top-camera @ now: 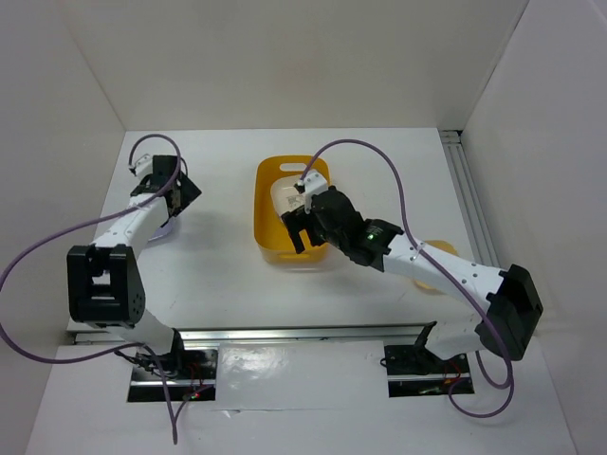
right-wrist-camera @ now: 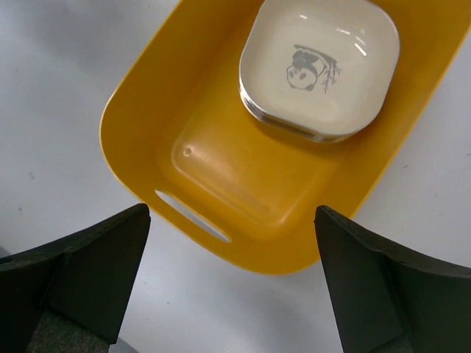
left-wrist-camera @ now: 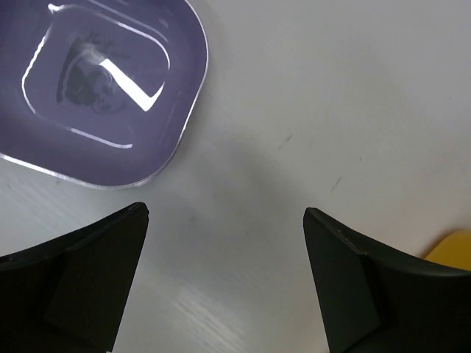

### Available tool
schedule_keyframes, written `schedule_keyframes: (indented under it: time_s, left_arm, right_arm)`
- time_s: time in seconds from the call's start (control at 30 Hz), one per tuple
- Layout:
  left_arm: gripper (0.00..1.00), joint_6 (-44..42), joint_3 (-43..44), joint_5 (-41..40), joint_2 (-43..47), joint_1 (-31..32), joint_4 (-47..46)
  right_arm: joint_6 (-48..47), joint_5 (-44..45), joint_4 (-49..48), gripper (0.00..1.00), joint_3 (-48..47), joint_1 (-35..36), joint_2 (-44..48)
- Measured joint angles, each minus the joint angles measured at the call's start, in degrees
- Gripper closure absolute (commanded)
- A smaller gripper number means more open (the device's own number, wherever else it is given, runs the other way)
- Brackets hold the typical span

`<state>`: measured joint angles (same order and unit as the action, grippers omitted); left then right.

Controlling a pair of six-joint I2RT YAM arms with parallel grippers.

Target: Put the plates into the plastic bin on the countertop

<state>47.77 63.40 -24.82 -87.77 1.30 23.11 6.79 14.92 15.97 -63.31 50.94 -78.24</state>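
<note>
Our jaws are both wide open, empty. The cream plate (right-wrist-camera: 320,70) in the bin (right-wrist-camera: 221,173) lies beyond the right jaws; the purple plate (left-wrist-camera: 103,88) sits ahead-left of the left jaws.

The bin (right-wrist-camera: 221,169) is orange-yellow. Inside it, a cream plate (right-wrist-camera: 320,66) has a dark panda picture. Left of the bin, a purple plate (left-wrist-camera: 96,81) has a dark print.

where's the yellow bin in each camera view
top external: plastic bin in the centre.
left wrist: only its yellow corner, right edge, low.
right wrist: fills the upper middle.
shared landmark: cream plate inside it, seen in top external and right wrist.
</note>
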Motion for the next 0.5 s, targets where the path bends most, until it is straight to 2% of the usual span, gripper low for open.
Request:
schedule_keyframes:
  time_s: [0.1, 0.33, 0.5]
  left_arm:
    - [0.00, -1.49, 1.11, 4.13, -4.15, -4.26, -3.85]
    - [0.01, -2.32, 2.10, 10.36, -15.39, -8.79, -6.78]
    - [0.03, -2.03, 2.21, 11.02, -17.18, -9.84, -8.92]
  right_arm:
    - [0.90, -1.33, -0.50, 0.00, 1.77, -0.04, 0.68]
    - [1.60, -3.06, -1.97, 0.00, 1.86, -0.09, 0.61]
    - [1.75, -2.95, -2.29, 0.00, 1.84, -0.09, 0.57]
